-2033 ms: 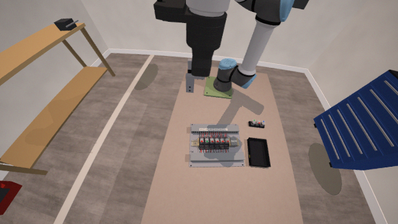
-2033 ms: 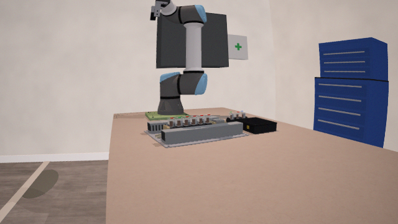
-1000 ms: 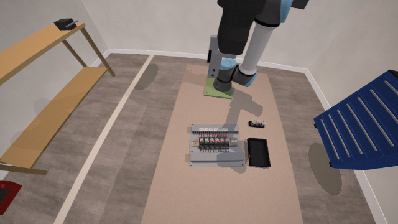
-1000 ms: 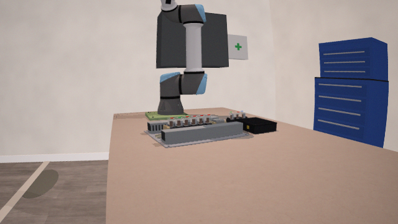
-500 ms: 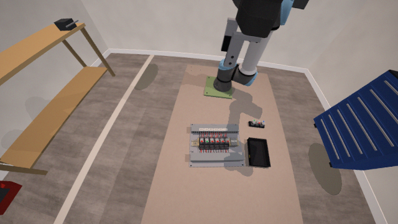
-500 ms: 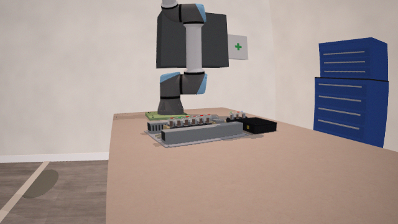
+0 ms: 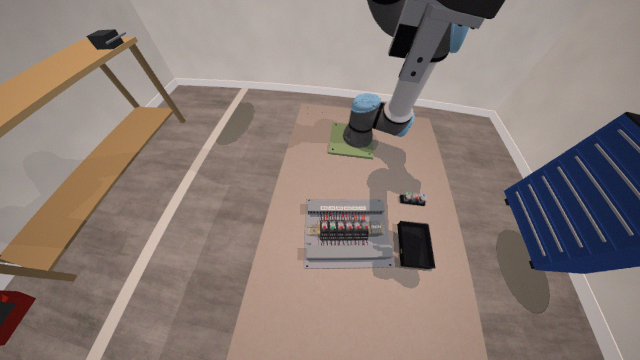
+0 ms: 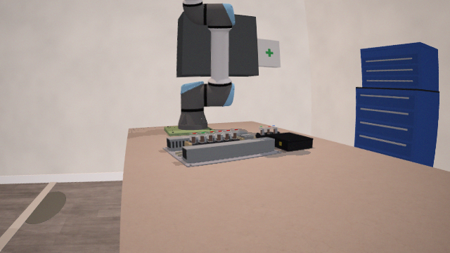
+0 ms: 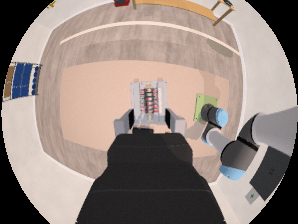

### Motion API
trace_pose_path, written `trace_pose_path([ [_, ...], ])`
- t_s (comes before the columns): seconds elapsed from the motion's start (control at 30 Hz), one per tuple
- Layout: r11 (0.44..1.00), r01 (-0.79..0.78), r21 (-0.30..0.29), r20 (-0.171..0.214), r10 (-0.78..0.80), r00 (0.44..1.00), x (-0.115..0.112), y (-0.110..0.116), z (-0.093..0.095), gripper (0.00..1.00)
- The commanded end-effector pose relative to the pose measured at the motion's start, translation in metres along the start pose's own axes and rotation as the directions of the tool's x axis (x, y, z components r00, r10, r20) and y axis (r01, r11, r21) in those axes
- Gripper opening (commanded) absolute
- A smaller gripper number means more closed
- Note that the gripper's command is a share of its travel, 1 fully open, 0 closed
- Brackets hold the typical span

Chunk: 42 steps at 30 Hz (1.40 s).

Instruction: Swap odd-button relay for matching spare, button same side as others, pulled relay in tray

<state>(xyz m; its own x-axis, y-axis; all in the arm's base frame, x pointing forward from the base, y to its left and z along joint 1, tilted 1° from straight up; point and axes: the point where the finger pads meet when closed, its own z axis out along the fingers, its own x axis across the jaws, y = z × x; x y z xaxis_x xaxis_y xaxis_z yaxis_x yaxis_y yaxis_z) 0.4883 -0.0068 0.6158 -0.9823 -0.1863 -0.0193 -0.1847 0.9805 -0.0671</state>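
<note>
Showing small unreadable white labels above the black relay row [image 7: 345, 232] [image 8: 214, 138] [image 9: 149, 101], its long axis parallel to the grey slotted duct [image 7: 345, 206], black two-finger gripper [image 9: 149, 115] wide open

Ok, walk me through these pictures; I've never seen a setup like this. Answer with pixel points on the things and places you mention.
The machine is a single jointed arm on a green base plate [image 7: 337, 150] [image 8: 170, 132] [image 9: 199, 106]. One picture looks down from high up, one comes from near table height, and the round one is from the arm's wrist.

On the table [image 7: 350, 310] [image 8: 281, 197] [image 9: 95, 100] lies a panel [image 7: 345, 252] [image 8: 228, 150] with six relays in a row: five red buttons, one green. Beside it are a black tray [image 7: 416, 246] [image 8: 294, 141] and a small rack [image 7: 413, 203] holding three spares.

The gripper [image 9: 149, 115] is open, holding nothing.
</note>
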Motion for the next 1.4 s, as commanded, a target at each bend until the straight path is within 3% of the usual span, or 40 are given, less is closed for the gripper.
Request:
trace_pose_path([
  [0.0,1.000,0.000,0.000,0.000,0.000,1.000,-0.001,0.003,-0.005,1.00],
  [0.13,1.000,-0.001,-0.003,-0.008,0.001,1.000,-0.006,0.015,-0.024,1.00],
  [0.53,1.000,-0.001,-0.003,-0.008,0.001,1.000,-0.006,0.015,-0.024,1.00],
  [0.57,1.000,0.000,0.007,0.020,-0.001,1.000,-0.005,0.013,-0.021,1.00],
  [0.7,1.000,-0.001,-0.003,-0.008,0.001,1.000,-0.004,0.009,-0.017,1.00],
  [1.37,1.000,-0.001,-0.003,-0.008,0.001,1.000,-0.003,0.007,-0.013,1.00],
])
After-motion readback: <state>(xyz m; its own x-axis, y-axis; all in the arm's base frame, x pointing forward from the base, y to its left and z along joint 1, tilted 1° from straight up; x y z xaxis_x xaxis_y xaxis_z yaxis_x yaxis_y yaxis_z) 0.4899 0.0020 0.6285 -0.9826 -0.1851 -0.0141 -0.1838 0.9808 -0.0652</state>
